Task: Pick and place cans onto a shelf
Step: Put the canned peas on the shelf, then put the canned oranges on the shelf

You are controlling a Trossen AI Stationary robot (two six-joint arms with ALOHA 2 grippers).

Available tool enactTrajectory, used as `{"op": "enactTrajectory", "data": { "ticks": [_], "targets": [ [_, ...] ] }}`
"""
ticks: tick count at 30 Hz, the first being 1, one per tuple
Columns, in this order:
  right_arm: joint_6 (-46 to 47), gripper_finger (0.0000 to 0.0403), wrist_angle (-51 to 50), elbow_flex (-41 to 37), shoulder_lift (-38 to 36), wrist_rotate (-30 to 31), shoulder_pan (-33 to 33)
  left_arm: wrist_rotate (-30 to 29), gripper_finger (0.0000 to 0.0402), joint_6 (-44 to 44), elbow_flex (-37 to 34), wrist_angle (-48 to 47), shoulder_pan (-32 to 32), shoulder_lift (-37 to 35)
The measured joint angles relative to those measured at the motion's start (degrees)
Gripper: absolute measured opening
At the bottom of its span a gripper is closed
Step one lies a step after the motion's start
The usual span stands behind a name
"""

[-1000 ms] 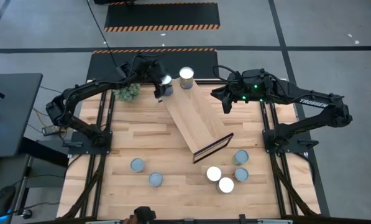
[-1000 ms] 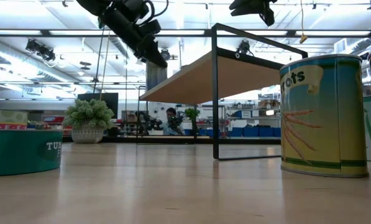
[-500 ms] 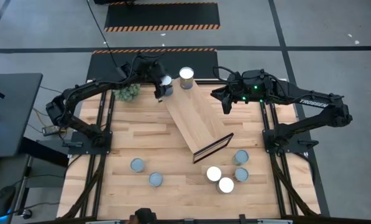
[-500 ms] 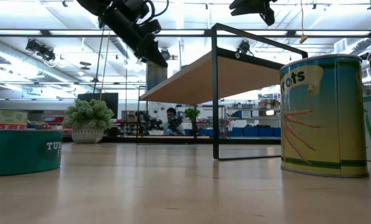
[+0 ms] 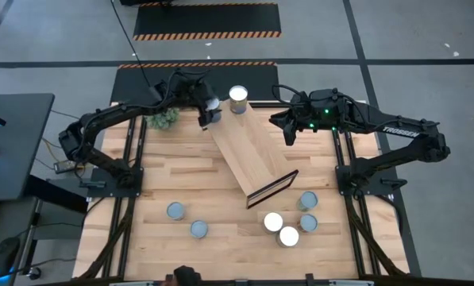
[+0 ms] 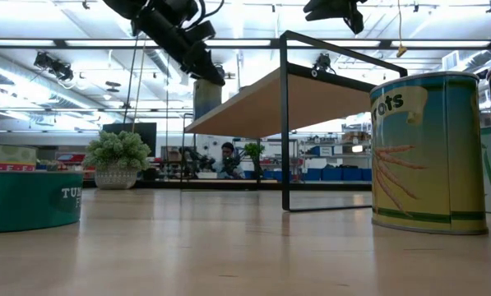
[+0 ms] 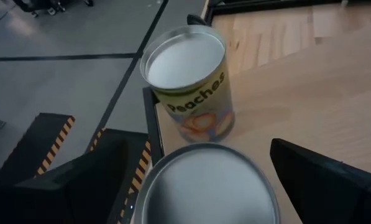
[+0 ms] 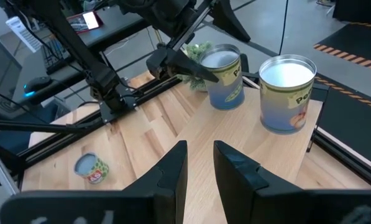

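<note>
On the high view the left gripper [image 5: 207, 114] sits at about 11 o'clock from the table's middle, over the far end of the shelf [image 5: 251, 151], its fingers [image 8: 173, 62] spread around a blue-sided can [image 8: 225, 78]; from the left wrist only this can's silvery top [image 7: 205, 185] shows between the two dark fingers [image 7: 322, 180]. That can rests on the shelf board. Just beside it, at 12 o'clock, a yellow peaches can [image 5: 238, 99] stands upright on the shelf's far corner. The shelf runs aslant from 11 o'clock toward 5 o'clock, its dark-framed end [image 5: 271, 189] nearest the front. The right gripper [image 5: 288, 132] hovers at about 1 o'clock, off the shelf's right edge, holding nothing, its fingers [image 8: 169, 171] set a narrow gap apart. Two cans [image 5: 175, 210] [image 5: 198, 229] stand on the table [image 5: 165, 179] at 7 o'clock, and four more [image 5: 307, 201] [image 5: 308, 222] [image 5: 273, 222] [image 5: 288, 236] are clustered at 5 o'clock. A green plant ball [image 5: 163, 118] lies at 10 o'clock, near the left arm.
</note>
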Motion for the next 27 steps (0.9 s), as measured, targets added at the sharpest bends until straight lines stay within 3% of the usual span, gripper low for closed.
{"op": "enactTrajectory", "data": {
  "ticks": [6, 13, 20, 27],
  "targets": [
    [-0.1, 0.0085, -0.1, 0.0, 0.0, 0.0, 0.0, 0.0, 0.0398, 0.0, 1.2, 0.4, -0.8, 0.0],
    [-1.2, 0.0085, -0.5, 0.0, 0.0, 0.0, 0.0, 0.0, 0.0377, -3.4, 8.7, -5.1, -3.9, -0.1],
    [-3.0, 0.0085, -1.1, 0.0, -0.1, 0.0, 0.0, 0.9, 0.0329, -13.0, 16.4, -23.0, -9.2, -0.1],
    [-5.0, 0.0085, -0.9, 0.0, -0.1, -1.1, 0.2, 9.4, 0.028, -21.2, 17.9, -43.0, -16.6, -0.1]
  ]
}}
